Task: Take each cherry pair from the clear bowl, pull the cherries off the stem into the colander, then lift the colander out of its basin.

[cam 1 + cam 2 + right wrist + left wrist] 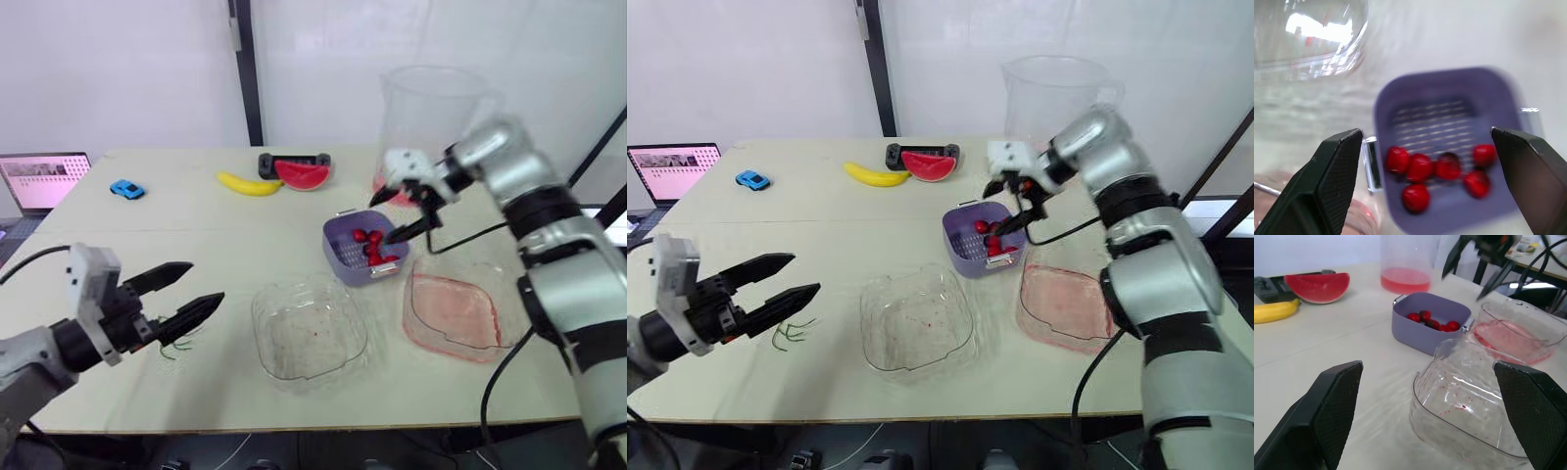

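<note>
Far to the left of the colander (pixel 340 257), the left gripper (pixel 206 282) hovers over the table with its fingers spread and nothing between them. A few green stems (pixel 792 333) lie on the table beneath it. The clear bowl (pixel 309 338), speckled red inside, sits just in front and to the left of the colander. The purple colander stands on the table with several red cherries (pixel 370 238) inside. The right gripper (pixel 381 221) hangs right over the colander's right part, released, its fingers wide apart. The pink-stained basin (pixel 460 318) lies just beside the colander, on its right.
</note>
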Controlling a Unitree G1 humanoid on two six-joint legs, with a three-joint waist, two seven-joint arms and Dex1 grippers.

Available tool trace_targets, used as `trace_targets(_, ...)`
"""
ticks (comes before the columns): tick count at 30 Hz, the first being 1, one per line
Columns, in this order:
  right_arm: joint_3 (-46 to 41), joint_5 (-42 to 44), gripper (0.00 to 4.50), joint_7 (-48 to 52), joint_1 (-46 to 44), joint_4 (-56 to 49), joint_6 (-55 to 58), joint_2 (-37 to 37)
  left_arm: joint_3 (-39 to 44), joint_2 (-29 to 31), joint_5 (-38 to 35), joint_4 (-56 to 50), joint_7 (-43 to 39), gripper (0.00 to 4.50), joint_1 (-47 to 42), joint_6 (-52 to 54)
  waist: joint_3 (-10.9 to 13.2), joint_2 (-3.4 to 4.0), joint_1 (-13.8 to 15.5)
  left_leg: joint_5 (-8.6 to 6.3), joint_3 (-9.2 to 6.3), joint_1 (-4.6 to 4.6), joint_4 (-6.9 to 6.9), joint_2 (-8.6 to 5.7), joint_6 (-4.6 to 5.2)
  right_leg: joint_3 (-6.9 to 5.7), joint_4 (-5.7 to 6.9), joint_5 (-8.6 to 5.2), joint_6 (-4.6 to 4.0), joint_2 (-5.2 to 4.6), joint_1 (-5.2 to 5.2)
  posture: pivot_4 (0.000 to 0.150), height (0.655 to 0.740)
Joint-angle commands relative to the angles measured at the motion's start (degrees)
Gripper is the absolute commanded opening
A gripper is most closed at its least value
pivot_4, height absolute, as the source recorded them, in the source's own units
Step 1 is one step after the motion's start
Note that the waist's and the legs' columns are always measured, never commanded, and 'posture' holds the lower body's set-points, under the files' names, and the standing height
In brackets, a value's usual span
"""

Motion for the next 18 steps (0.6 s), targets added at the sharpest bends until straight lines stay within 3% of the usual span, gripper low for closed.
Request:
trace_targets(1,-7.8,4.1,4.46,0.2,2.3,-5.3,5.1,-4.8,-4.3,1.7,6.6,3.0,-0.3,4.50,-4.0,-3.6,0.0,0.00,0.2,0.00,0.00,0.00,0.00,-0.03,0.01,-0.01,0.01,0.00,0.00,0.01,0.00,0.150,0.7400)
trace_targets(10,-32.6,16.1,4.46,-9.2,28.9,-24.5,15.1,-17.8,-14.9,4.4,22.4,16.0,-3.8,4.50,-12.7,-11.0,0.0,0.02,0.4,-0.08,0.09,-0.01,-0.03,-0.01,0.17,0.03,0.09,0.02,-0.04,0.14,-0.07,0.150,0.7400)
trace_targets(18,-48.9,20.3,4.46,-20.5,51.5,-30.0,15.5,-18.6,-14.2,4.3,26.6,25.6,-10.5,4.50,-12.3,-16.4,0.0,0.05,-0.2,-0.19,0.19,0.11,-0.03,0.02,0.37,0.10,0.35,0.02,-0.04,0.13,-0.09,0.150,0.7400)
